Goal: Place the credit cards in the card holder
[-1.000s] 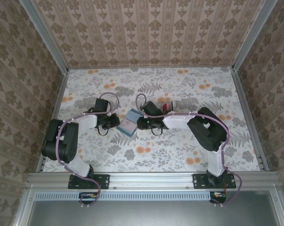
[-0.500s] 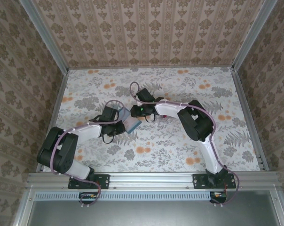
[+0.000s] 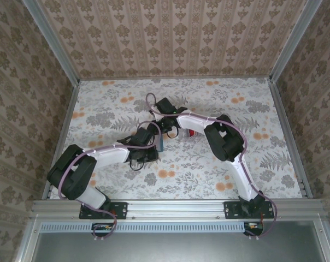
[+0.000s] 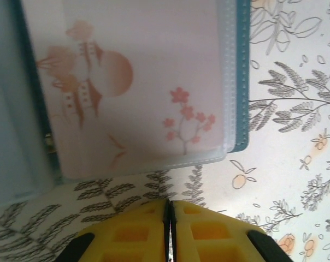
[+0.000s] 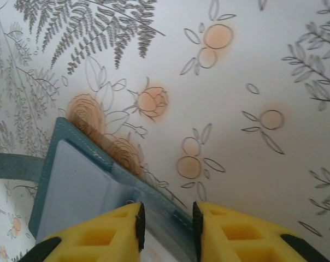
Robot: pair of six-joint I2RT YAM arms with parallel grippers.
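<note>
Card holder [image 5: 83, 185] is seen lying open and flat on the floral table [image 3: 208, 169], about mid-table, where the two arms meet. From above it is mostly covered by the wrists, so its long axis can't be told there.

In the right wrist view one teal corner is pointed up and to the left. A stitched edge is run diagonally from that corner down to the right, passing betw. the fingers. A teal strap or flap is stretched off to the left edge of the pic.

R gripper [image 5: 166, 210]: the jaws are held partway spread, w/ the holder's edge and clear pocket lying in the gap. Whether the pads are touching it can't be told.

L gripper [image 4: 169, 204]: the jaws are nearly closed w/ nothing between them. It is held just short of the holder's near edge, over bare table.

In the left wrist view the clear sleeve [image 4: 137, 82] is laid over a pale pink sheet w/ a flower print. Whether that is a card or the lining can't be told. The teal rim is run straight away from the gripper on the right side, and the other panel is blurred at left.

A red item [image 3: 190, 132] is partly hidden under the R arm, just right of the holder. What it is can't be made out.
</note>
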